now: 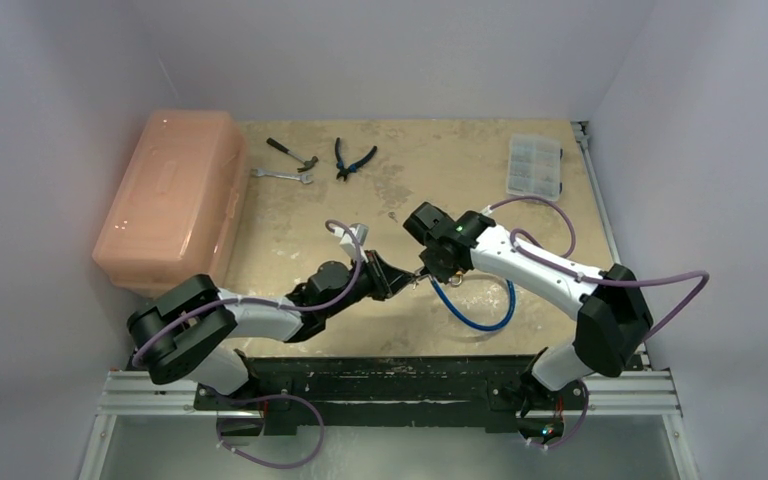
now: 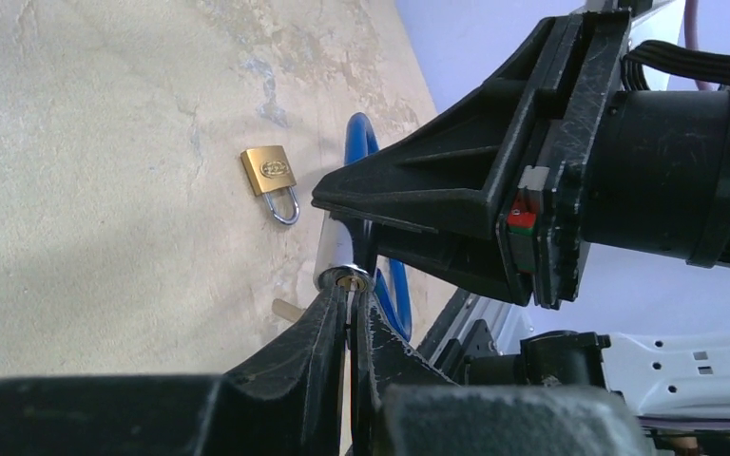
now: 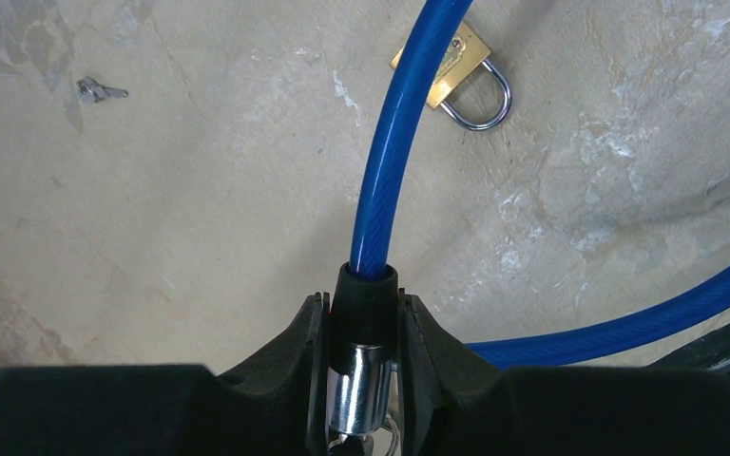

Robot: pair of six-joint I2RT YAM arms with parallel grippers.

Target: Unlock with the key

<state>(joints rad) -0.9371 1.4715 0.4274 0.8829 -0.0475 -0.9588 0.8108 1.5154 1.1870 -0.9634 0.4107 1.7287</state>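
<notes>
The right end effector (image 3: 361,318) clamps the black collar and silver metal cylinder of the blue cable lock (image 3: 390,152), held over the near middle of the beige tabletop (image 1: 440,170). The left end effector (image 2: 350,296) is pinched almost closed on the tiny silvery metal key (image 2: 349,312) at the cylinder's keyhole. The key is mostly hidden there.

Lock barrel (image 3: 356,389) cropped at bottom edge, padlock (image 3: 468,52) partly behind cable (image 3: 390,142)

A robot lab booth: blank white walls (image 1: 380,50) around a scuffed, tool-strewn table (image 1: 440,170).
</notes>
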